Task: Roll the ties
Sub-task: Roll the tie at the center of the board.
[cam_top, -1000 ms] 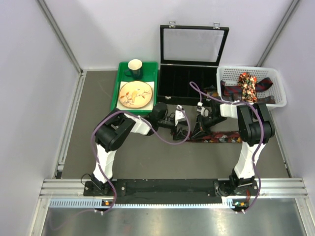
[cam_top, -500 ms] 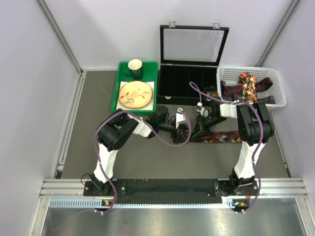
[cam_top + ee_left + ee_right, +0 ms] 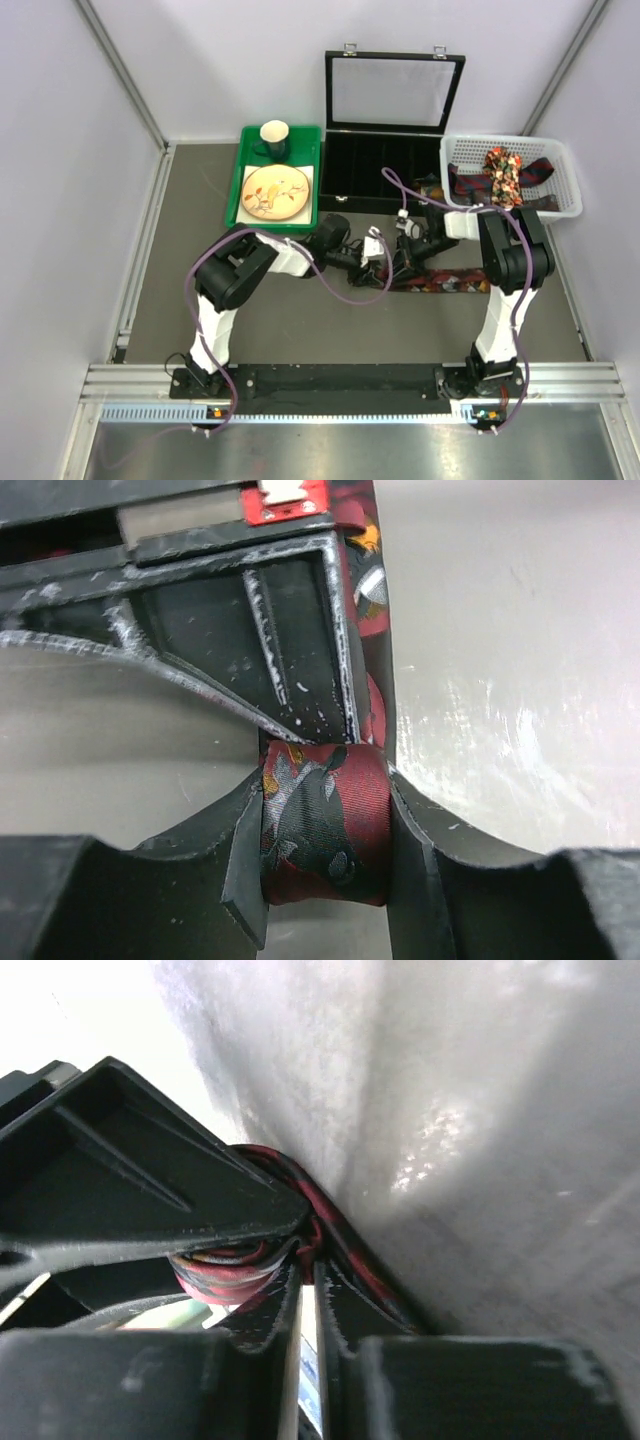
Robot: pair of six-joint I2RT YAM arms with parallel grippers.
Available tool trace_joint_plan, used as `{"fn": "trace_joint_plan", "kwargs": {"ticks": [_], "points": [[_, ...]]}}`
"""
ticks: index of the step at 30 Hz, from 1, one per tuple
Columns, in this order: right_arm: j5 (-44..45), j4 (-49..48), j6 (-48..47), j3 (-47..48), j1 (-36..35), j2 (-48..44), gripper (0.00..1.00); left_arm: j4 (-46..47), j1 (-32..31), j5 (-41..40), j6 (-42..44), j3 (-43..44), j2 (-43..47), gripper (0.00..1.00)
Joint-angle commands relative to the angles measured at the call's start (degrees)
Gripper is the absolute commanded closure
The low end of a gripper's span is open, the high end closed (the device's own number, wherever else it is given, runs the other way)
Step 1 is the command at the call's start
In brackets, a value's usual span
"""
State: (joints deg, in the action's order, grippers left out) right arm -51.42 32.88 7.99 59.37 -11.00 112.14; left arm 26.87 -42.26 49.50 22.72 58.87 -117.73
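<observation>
Your left claw (image 3: 325,862) is closed onto the tie (image 3: 325,810), squeezing its rolled end from both sides. Your right claw (image 3: 308,1270) is pinched almost flat on the same tie. The tie lies just in front of the case (image 3: 385,165).

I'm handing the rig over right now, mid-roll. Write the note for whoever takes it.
Left gripper: fingers closed on the rolled end of the maroon tie.
Right gripper: shut, pinching the same roll.
The rest of that tie lies flat on the table, running to the right.
Other ties lie heaped in the white basket.
Done: the first turns of one roll.
Left: finish this roll, then roll the ones in the basket.
</observation>
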Motion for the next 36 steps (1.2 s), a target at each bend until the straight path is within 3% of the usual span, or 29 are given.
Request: {"fn": "trace_joint_plan", "kwargs": {"ticks": [1,7,12,18,25,28,29,30,31,33,34,36], "points": [[3.08,2.61,-5.08,2.06,0.98,-0.86,0.82,-31.91,-0.89,-7.21,15.86,3.44,3.39,0.74],[-1.49,6.4,-7.29,2.41,4.32,-7.28,0.66,-39.87,-2.38,-16.17,20.78,5.02,3.21,0.77],[-5.71,1.94,-3.52,-1.27,4.24,-9.22,0.54,-45.75,-3.97,-21.18,20.7,9.24,0.75,0.78],[-8.35,-4.75,1.06,-4.0,3.27,-6.41,0.53,-52.35,-4.76,-22.69,18.86,16.09,-2.59,0.75],[-8.0,-10.29,4.84,-4.18,1.16,-4.82,0.54,-54.3,-5.73,-24.88,19.99,17.24,-3.55,0.74],[-6.68,-10.56,4.76,-4.09,1.07,-3.86,0.65,-54.82,-6.08,-25.67,20.7,17.33,-4.17,0.73],[-6.42,-10.21,4.32,-4.0,1.07,-3.07,0.76,-54.82,-6.17,-25.59,20.7,17.42,-4.35,0.73],[-6.24,-9.86,3.88,-3.92,1.07,-2.89,0.94,-54.91,-6.17,-25.68,20.52,17.42,-4.35,0.71],[-5.28,-9.07,3.18,-3.83,1.07,-2.45,1.0,-54.82,-6.17,-25.68,20.43,17.42,-4.35,0.68],[-3.79,-6.35,0.55,-3.74,1.07,-2.1,1.0,-55.43,-6.17,-26.64,18.77,18.03,-4.43,0.59],[-1.6,-5.64,-0.33,-3.91,1.16,-2.27,1.0,-55.35,-5.91,-26.3,18.07,18.64,-4.61,0.49],[0.78,-4.06,-2.44,-4.18,1.34,-2.45,1.0,-53.42,-3.8,-20.96,15.52,18.47,-4.26,0.42]]}}
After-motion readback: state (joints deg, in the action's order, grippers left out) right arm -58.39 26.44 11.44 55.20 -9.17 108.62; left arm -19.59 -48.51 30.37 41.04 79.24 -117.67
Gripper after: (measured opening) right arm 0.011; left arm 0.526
